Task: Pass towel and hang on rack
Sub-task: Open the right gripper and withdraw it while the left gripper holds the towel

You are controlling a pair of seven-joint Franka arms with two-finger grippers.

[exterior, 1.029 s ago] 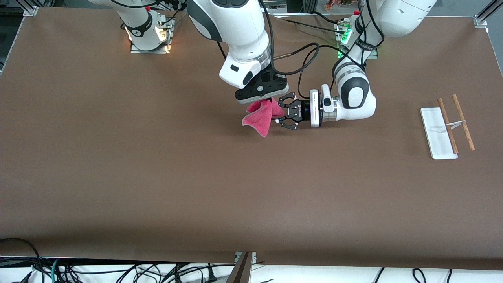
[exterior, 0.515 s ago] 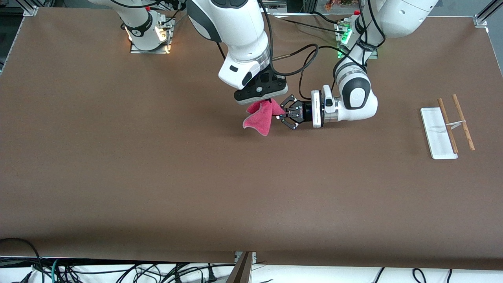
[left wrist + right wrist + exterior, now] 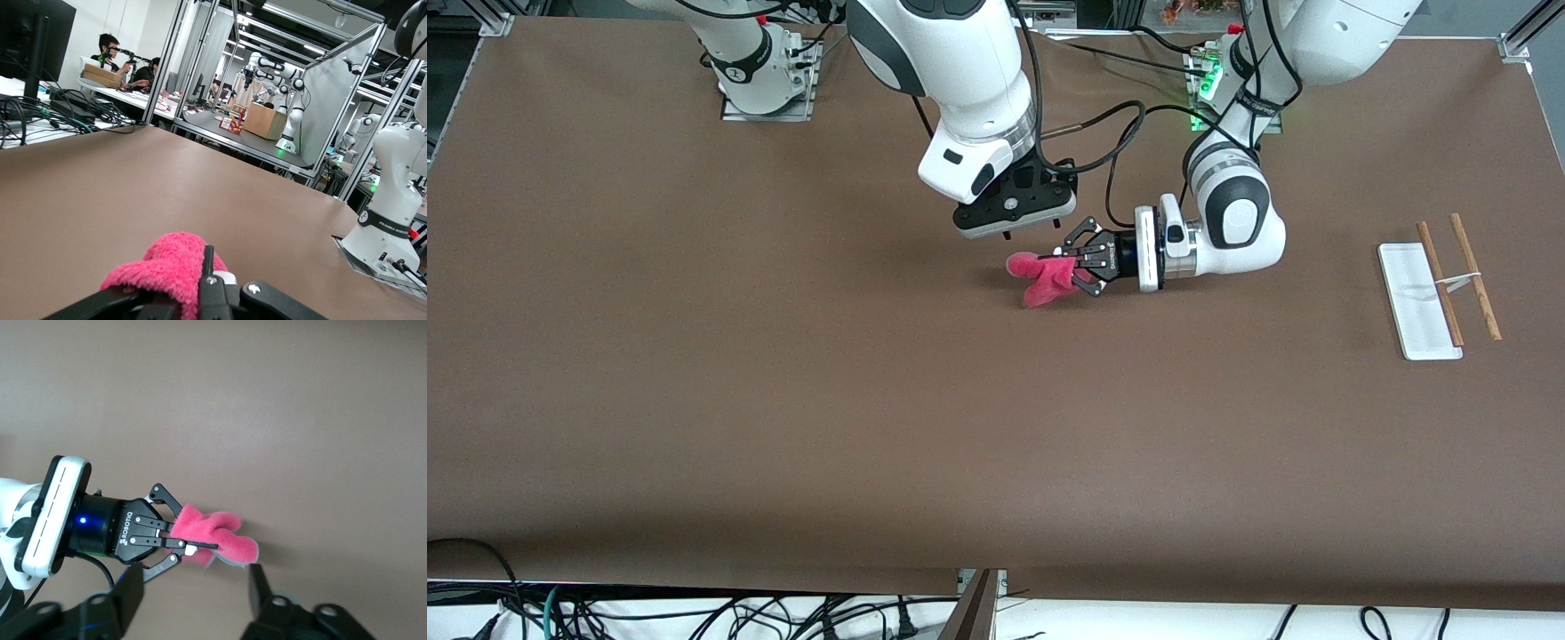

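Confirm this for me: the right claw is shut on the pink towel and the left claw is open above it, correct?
No, it is reversed. The right wrist view shows the left claw shut on the towel, while the right claw is open above it.

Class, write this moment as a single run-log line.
towel: held by left gripper | right gripper: open, above towel | rack: bare

I see even, diffuse overhead light on the brown table (image 3: 783, 400), with only soft shadows under both arms and no hard glare. In the left wrist view ceiling strip lights (image 3: 313, 50) shine bright and the nearest fuzzy cloth looks soft. My right wrist view is evenly lit and sharp.
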